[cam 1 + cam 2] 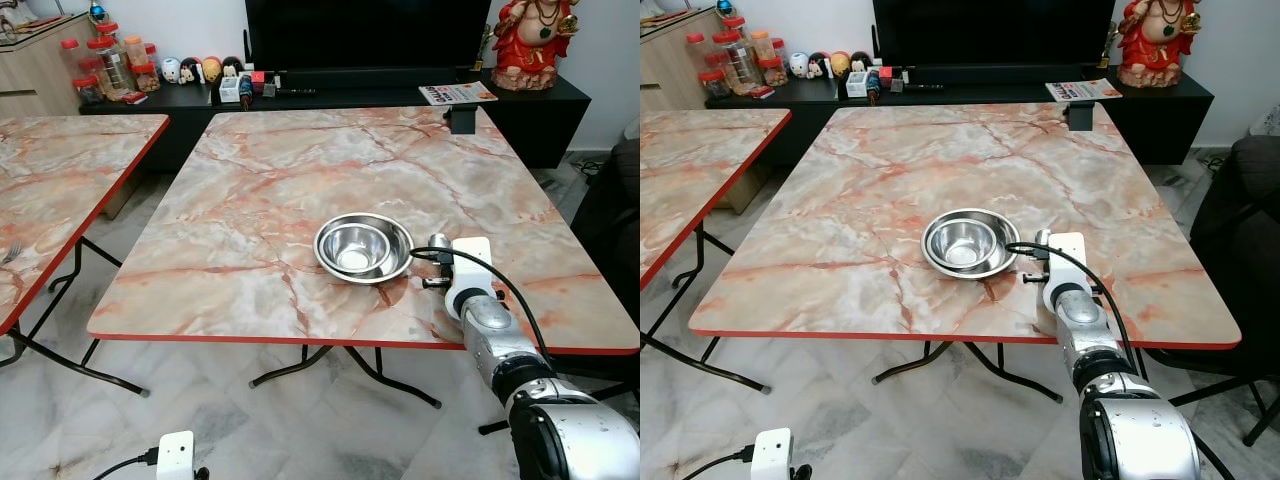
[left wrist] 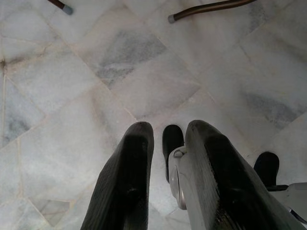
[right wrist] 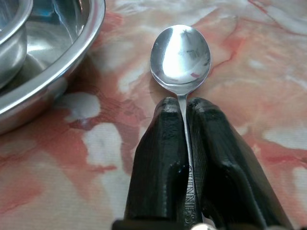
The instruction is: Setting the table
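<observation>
Your left gripper (image 2: 165, 143) hangs low over the floor tiles (image 2: 120, 62), its 2 fingers narrowly parted, holding nothing. Your right gripper (image 3: 185, 108) is clamped on the handle of 1 spoon (image 3: 180, 58), whose bowl projects just past the fingertips over the marble table (image 1: 250, 200). Most of the handle is visible between the fingers. Just beside the spoon: 1 steel dish (image 1: 364, 248) containing 1 smaller steel bowl (image 1: 352, 247), which looks empty.

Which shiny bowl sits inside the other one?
The small steel bowl sits inside; the wide steel bowl rings it on the marble table. Beside them, the right gripper pinches a spoon.
</observation>
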Controlling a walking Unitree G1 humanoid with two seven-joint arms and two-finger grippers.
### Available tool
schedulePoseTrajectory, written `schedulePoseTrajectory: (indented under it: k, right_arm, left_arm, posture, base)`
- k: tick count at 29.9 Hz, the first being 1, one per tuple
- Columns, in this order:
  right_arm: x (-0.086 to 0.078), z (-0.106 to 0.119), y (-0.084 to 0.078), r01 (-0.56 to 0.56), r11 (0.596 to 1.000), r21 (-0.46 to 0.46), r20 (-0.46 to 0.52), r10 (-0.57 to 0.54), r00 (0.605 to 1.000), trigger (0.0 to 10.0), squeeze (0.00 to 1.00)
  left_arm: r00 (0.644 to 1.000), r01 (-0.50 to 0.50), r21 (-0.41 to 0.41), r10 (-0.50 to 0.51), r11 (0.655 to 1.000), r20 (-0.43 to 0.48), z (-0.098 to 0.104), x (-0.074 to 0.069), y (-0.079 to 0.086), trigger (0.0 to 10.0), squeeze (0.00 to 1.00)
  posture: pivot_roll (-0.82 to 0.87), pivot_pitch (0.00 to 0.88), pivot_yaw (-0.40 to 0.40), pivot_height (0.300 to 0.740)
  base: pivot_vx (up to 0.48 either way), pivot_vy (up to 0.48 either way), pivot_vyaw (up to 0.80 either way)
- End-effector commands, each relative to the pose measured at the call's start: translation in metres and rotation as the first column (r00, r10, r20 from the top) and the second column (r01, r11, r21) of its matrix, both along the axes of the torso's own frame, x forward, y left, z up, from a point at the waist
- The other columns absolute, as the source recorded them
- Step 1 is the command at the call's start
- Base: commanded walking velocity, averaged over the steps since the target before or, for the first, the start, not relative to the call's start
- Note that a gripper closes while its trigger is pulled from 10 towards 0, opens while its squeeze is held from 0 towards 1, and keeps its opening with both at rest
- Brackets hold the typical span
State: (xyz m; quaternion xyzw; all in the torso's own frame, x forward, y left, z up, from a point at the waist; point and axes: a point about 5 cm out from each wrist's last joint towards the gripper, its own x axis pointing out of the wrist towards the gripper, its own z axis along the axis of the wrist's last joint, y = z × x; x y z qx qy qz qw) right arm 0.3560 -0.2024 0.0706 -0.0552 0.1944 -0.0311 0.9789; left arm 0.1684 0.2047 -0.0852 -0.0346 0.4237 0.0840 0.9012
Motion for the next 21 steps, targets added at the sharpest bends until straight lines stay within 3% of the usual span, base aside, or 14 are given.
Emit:
schedulePoseTrajectory:
  k: [1, 13, 15, 17, 18, 19, 21]
  right_arm:
    - [0.0005, 0.0001, 0.001, 0.001, 1.0, 0.002, -0.003, -0.001, 1.0, 10.0, 0.0]
    - [-0.0003, -0.0029, 0.0089, -0.013, 1.0, 0.023, -0.002, 0.013, 1.0, 10.0, 0.0]
    - [0.0002, -0.0023, 0.0093, -0.012, 1.0, 0.023, 0.0, 0.012, 1.0, 10.0, 0.55]
    - [0.0005, -0.0018, 0.0095, -0.012, 1.0, 0.023, 0.001, 0.012, 1.0, 10.0, 0.6]
    - [0.001, -0.0011, 0.0097, -0.012, 1.0, 0.023, 0.003, 0.012, 1.0, 10.0, 0.76]
    - [0.0013, -0.0007, 0.0098, -0.013, 1.0, 0.022, 0.004, 0.013, 1.0, 10.0, 0.85]
    - [0.0019, 0.0001, 0.0106, -0.015, 1.0, 0.024, 0.009, 0.015, 1.0, 10.0, 0.85]
  left_arm:
    - [1.0, -0.014, 0.014, 0.014, 1.0, -0.01, 0.0, -0.0016, 0.0056, 10.0, 0.0]
    - [1.0, -0.013, 0.019, 0.014, 1.0, -0.014, -0.0005, -0.0031, 0.0063, 10.0, 0.0]
    - [1.0, -0.015, 0.02, 0.015, 1.0, -0.016, -0.0007, -0.0039, 0.0068, 10.0, 0.0]
    - [1.0, -0.015, 0.02, 0.016, 1.0, -0.017, -0.0009, -0.0043, 0.0071, 10.0, 0.0]
    - [1.0, -0.017, 0.021, 0.017, 1.0, -0.017, -0.001, -0.0047, 0.0073, 10.0, 0.0]
    - [1.0, -0.017, 0.021, 0.017, 1.0, -0.017, -0.001, -0.0049, 0.0074, 10.0, 0.0]
    - [1.0, -0.02, 0.021, 0.02, 1.0, -0.018, -0.0012, -0.0057, 0.0078, 10.0, 0.0]
  posture:
    - [-0.03, 0.0, 0.042, 0.732]
    - [-0.02, 0.0, 0.04, 0.732]
    - [-0.02, 0.0, 0.04, 0.732]
    - [-0.02, 0.0, 0.039, 0.732]
    - [-0.01, 0.0, 0.038, 0.732]
    - [-0.01, 0.0, 0.038, 0.732]
    - [-0.01, 0.0, 0.038, 0.732]
  base:
    - [0.0, 0.0, 0.0]
    - [0.0, 0.0, 0.0]
    - [0.0, 0.0, 0.0]
    - [0.0, 0.0, 0.0]
    - [0.0, 0.0, 0.0]
    - [0.0, 0.0, 0.0]
    - [0.0, 0.0, 0.0]
